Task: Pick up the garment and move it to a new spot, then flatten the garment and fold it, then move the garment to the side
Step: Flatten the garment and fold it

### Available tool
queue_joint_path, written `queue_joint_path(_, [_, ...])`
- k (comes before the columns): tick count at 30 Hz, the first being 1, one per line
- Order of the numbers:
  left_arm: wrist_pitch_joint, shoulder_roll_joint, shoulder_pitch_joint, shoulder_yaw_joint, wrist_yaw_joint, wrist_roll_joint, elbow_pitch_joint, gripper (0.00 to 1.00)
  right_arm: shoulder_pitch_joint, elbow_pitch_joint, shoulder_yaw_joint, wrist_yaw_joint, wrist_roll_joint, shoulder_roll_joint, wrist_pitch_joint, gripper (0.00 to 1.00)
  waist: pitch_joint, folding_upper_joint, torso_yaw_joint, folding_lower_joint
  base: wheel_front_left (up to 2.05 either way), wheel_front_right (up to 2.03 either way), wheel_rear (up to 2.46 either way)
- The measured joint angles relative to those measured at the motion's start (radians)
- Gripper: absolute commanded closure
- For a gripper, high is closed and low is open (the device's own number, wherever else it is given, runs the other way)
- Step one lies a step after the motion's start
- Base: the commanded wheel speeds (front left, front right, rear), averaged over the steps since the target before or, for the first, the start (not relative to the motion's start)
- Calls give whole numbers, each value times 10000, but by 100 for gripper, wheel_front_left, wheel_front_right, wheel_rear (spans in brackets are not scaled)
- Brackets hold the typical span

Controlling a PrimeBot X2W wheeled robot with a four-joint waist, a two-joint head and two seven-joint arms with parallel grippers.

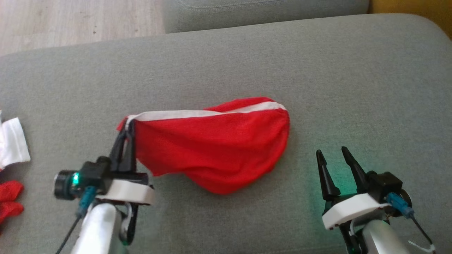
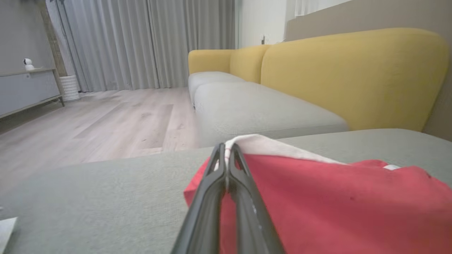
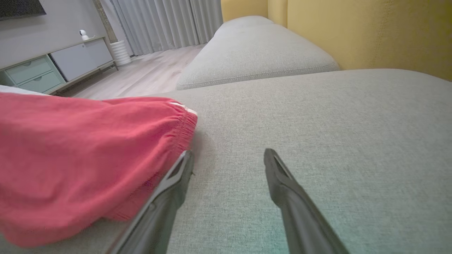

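Garment: a red piece with a white band, bunched in the middle of the head view on the grey cushion. Its left corner is raised off the seat.
Left claw: pressed together on that raised corner, pinching the cloth where the white band ends. The left wrist view shows the same pinch, with band and red cloth caught at the tips.
Right claw: spread wide and holding nothing, at the lower right of the head view. It is near the garment's right end but apart from it.
Step in hand: by my reading the pick-up, the first step. One corner is gripped, but most of the cloth rests on the cushion.
Next move: probably a release of the pinched corner onto the cushion. Alternatively, the right claw could go to the band's far end, right of frame centre, so that both carry it. Lifted by one corner, the cloth would likely hang bunched.
Edges: the cushion's far edge runs along the top of the head view, with floor at upper left.
Left margin: a white cloth and a red cloth lie at the frame's left edge.
Open room: broad bare cushion lies above and to the right of the garment. The left looks tighter.
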Motion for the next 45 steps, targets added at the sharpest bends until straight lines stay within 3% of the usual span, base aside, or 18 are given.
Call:
queue_joint_path(8, [0, 2, 125, 631, -44, 305, -322, 100, -14, -4, -186, 0, -15, 0, 0, 0, -10, 0, -151, 0, 0, 0, 0])
queue_joint_path(11, [-10, -117, 495, 646, -111, 309, 215, 100, -14, -4, -188, 0, -15, 0, 0, 0, -51, 0, -125, 0, 0, 0, 0])
queue_joint_path(12, [-12, -142, 673, 654, -104, 316, 621, 84, -13, -4, -188, 0, -15, 0, 0, 0, -67, 0, -107, 0, 0, 0, 0])
queue_joint_path(13, [-8, -155, 862, 706, -58, 330, 984, 31, -13, -2, -184, 0, -15, 0, 0, 0, -88, 0, -87, 0, 0, 0, 0])
queue_joint_path(14, [-8, -178, 1050, 838, 63, 332, 1250, 0, -13, -2, -163, 0, -15, 0, 0, 0, -108, 0, -70, 0, 0, 0, 0])
queue_joint_path(17, [-6, -178, 1287, 1264, 604, 410, 1810, 0, -15, -6, -134, 0, -15, 2, 0, 0, -190, 0, -20, 0, 0, 0, 0])
queue_joint_path(19, [-6, -215, 1276, 1471, 700, 408, 1710, 0, -13, -29, -150, 0, -17, 4, 0, 0, -235, 0, 2, -1, 0, 0, 0])
queue_joint_path(30, [-10, -476, 1622, 1854, 594, -278, 468, 0, -5, -930, -460, 0, -232, 4, 0, 0, -666, 0, -82, -1, 0, 0, 0])
queue_joint_path(38, [-8, -481, 2613, 1154, 869, -1014, 424, 0, 295, -905, -458, 0, -278, 6, 0, 0, -977, 0, -169, -2, 0, 0, 0])
queue_joint_path(45, [-8, -485, 2653, 846, 848, -1333, 261, 0, 438, -846, -410, 0, -278, 8, 0, 0, -947, 0, -82, -1, 0, 0, 0])
